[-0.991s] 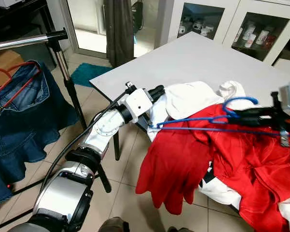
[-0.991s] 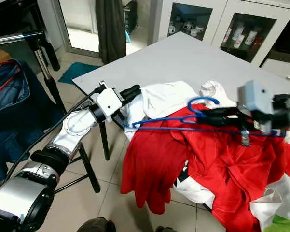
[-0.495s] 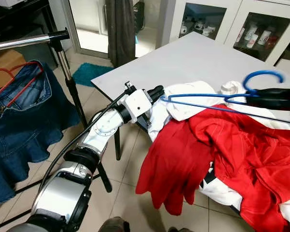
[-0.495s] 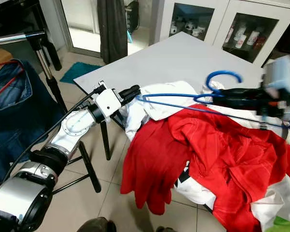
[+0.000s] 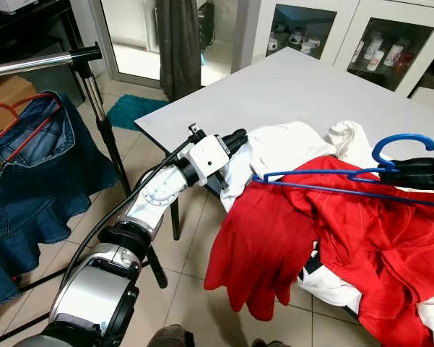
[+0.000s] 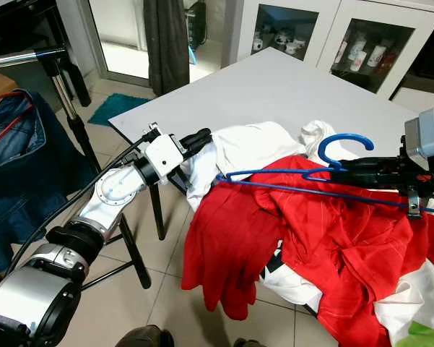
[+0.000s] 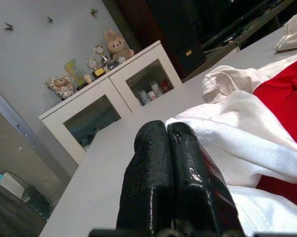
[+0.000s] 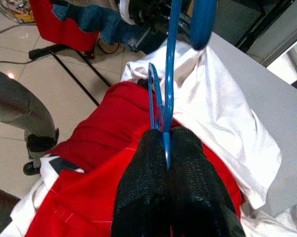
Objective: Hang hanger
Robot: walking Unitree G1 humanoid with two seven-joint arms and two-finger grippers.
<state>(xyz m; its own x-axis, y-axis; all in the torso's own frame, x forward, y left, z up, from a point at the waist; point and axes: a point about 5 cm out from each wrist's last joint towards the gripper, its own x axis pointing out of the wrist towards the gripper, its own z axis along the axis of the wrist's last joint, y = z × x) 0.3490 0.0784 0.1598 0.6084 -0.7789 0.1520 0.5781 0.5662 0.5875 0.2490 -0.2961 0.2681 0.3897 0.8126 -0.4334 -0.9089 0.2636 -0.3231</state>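
Note:
My right gripper (image 6: 344, 168) is shut on the neck of a blue wire hanger (image 5: 325, 177), just below its hook. The hanger lies nearly flat over a red garment (image 5: 274, 238) that spills off the table's near edge. In the right wrist view the fingers (image 8: 143, 168) pinch the blue wire (image 8: 169, 74) above the red cloth. My left gripper (image 5: 238, 136) is shut and holds nothing. It rests at the table's edge against a white garment (image 5: 281, 144). At the far left stands a chrome clothes rail (image 5: 36, 61).
A denim skirt (image 5: 36, 166) on a red hanger (image 5: 14, 108) hangs from the rail. The grey table (image 5: 296, 87) is bare at the back. A white glass-door cabinet (image 5: 390, 43) stands behind it. A rail stand leg (image 5: 108, 137) and tiled floor lie between rail and table.
The right gripper raised the blue hanger off the red garment, then lowered it partway and drew it rightward. The left arm has stayed put.

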